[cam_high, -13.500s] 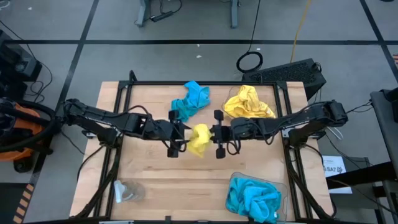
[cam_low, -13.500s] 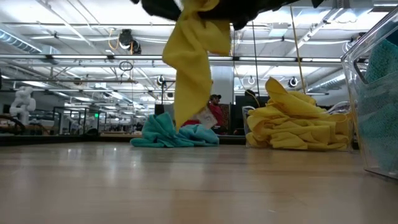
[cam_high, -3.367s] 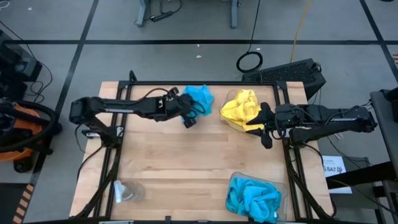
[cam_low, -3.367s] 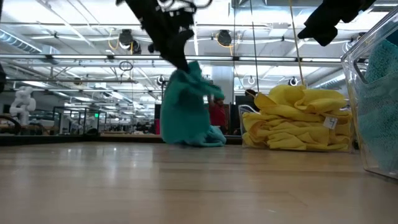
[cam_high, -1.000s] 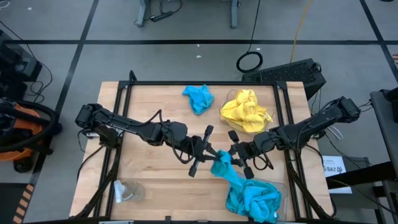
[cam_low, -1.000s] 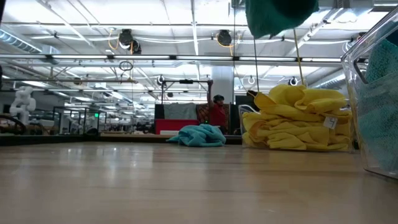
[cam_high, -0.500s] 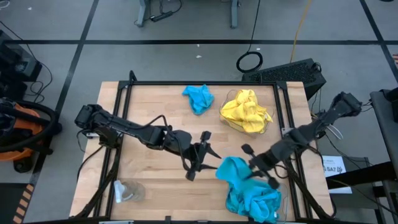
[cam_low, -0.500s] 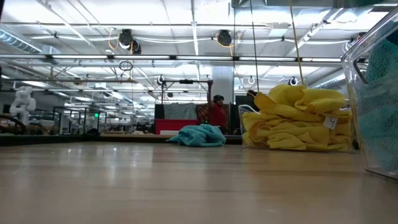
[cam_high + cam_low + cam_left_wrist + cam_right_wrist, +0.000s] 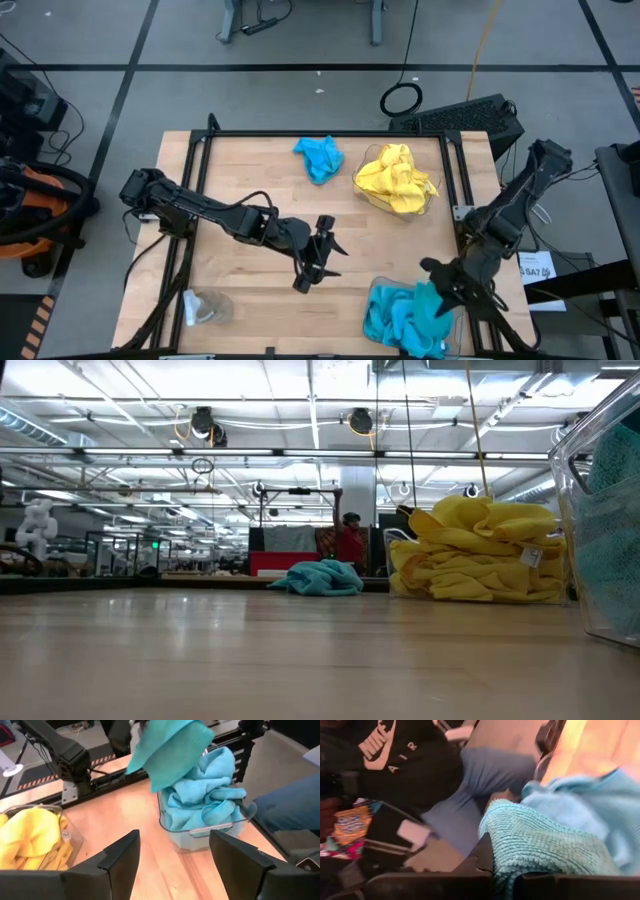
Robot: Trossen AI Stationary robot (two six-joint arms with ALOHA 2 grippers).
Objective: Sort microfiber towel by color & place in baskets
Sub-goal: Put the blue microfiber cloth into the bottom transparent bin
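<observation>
My right gripper (image 9: 438,287) is shut on a turquoise towel (image 9: 424,301) over the near-right basket (image 9: 450,340), which is heaped with turquoise towels (image 9: 395,320). The left wrist view shows that towel (image 9: 167,747) hanging above the basket (image 9: 200,827). My left gripper (image 9: 318,254) is open above the table's middle, holding nothing. A second basket (image 9: 425,205) at the far right holds yellow towels (image 9: 392,176). One loose turquoise towel (image 9: 320,157) lies crumpled on the table near the far edge (image 9: 315,577). My right gripper pinches the turquoise towel's upper bunched part (image 9: 520,852) between its two fingers (image 9: 485,855); one layer or several, I cannot tell. The towel is lifted clear and hangs slack below the gripper, over the towels in the basket (image 9: 600,810).
A small clear round object (image 9: 200,305) lies at the table's near-left corner. A black frame rail (image 9: 470,260) runs along the right edge beside both baskets. A seated person's leg (image 9: 490,775) shows beyond the near-right corner. Bare wood (image 9: 240,290) spans the middle and left.
My right gripper has carried the turquoise towel from the table's middle toward the near right corner, and the towel now hangs over the basket of turquoise towels. My left gripper has stayed near the middle, drifting slightly toward the near edge.
</observation>
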